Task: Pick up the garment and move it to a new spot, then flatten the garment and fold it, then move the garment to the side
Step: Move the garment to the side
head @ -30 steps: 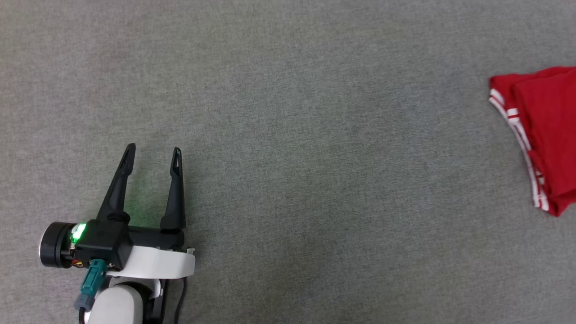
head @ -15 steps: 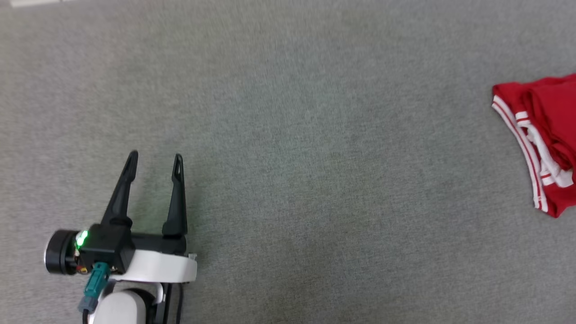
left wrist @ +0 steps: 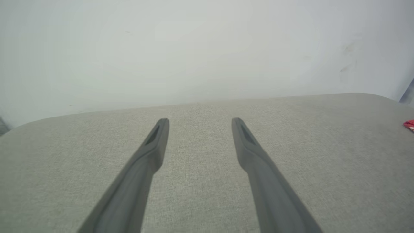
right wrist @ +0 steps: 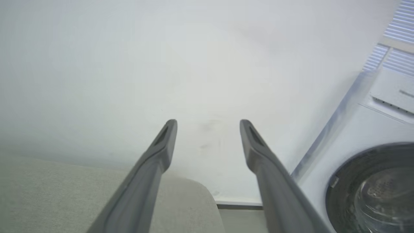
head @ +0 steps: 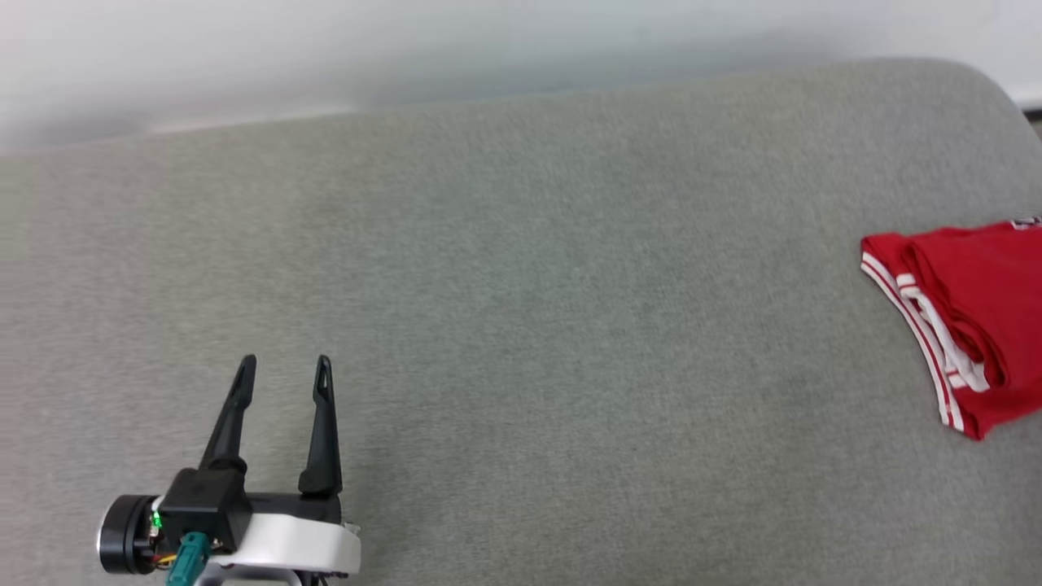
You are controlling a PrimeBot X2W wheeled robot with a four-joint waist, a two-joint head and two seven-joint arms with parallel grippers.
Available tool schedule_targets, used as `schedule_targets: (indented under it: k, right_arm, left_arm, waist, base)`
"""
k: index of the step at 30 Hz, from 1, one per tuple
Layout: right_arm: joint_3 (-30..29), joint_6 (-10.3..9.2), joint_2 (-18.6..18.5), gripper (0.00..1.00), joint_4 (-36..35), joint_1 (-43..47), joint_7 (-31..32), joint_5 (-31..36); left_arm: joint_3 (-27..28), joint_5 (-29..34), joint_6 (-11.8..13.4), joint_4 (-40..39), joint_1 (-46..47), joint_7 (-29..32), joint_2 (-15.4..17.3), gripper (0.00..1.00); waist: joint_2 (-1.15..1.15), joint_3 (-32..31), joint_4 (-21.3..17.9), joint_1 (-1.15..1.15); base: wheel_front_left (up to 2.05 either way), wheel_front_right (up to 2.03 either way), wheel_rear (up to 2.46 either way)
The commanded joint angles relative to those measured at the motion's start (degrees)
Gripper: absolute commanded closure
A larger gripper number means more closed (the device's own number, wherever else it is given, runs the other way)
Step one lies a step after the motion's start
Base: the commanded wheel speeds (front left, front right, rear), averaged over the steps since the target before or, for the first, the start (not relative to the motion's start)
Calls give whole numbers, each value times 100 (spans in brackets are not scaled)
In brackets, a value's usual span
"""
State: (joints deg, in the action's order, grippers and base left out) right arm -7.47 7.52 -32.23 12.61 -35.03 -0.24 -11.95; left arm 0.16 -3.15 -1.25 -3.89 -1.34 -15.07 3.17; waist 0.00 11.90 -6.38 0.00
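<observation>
1. We see the garment (head: 969,317) lying folded at the bench's (head: 570,325) right side, cut by the frame.
2. Left tool (head: 286,360), near left, and right tool (right wrist: 208,122) both stand open, empty.
3. We judge it light, soft, floppy; pinch the striped edge through all layers.

There was one garment (head: 969,317), one grey cushion (head: 521,325) and one washing machine (right wrist: 372,136). Two grippers showed: the left gripper (head: 286,359) and the right gripper (right wrist: 208,121).
</observation>
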Motion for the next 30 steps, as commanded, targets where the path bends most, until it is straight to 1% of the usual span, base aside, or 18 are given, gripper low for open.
schedule_targets:
  k: [1,4,7,12,16,19,22,30]
  right_arm:
    - [-54,-6,148,0,-99,134,-167,65]
    - [-56,-5,663,0,-395,502,-579,267]
    - [75,-5,1053,0,-600,862,-900,369]
    - [348,-5,1599,0,-781,1483,-1244,468]
    - [458,-5,2008,0,-822,1984,-1392,552]
    - [482,-5,2263,0,-828,2357,-1446,570]
    - [462,-5,2440,0,-792,2718,-1474,553]
    - [220,-5,2807,0,-873,3546,-1499,582]
  left_arm:
    - [-19,-4,21,16,-62,-13,-6,0]
    - [-57,-10,47,43,-125,-13,-14,0]
    - [-79,-37,69,75,-213,-13,-20,0]
    - [-82,-63,120,120,-326,-13,-26,0]
    - [-86,-80,123,156,-409,-13,-28,0]
    - [-113,-76,121,202,-448,-13,-29,0]
    - [-140,-72,125,256,-507,-13,-31,0]
    - [-176,-105,102,378,-622,-13,-31,0]
  waist:
    - [0,-204,174,0]
    - [0,-386,334,0]
    - [0,-534,472,0]
    - [0,-736,709,0]
    - [0,-890,844,0]
    - [0,-984,907,0]
    - [0,-1081,945,0]
    - [0,-1248,920,0]
  base:
    - [0,0,0]
    - [0,0,0]
    - [0,0,0]
    - [0,0,0]
    - [0,0,0]
    - [0,0,0]
    - [0,0,0]
    - [0,0,0]
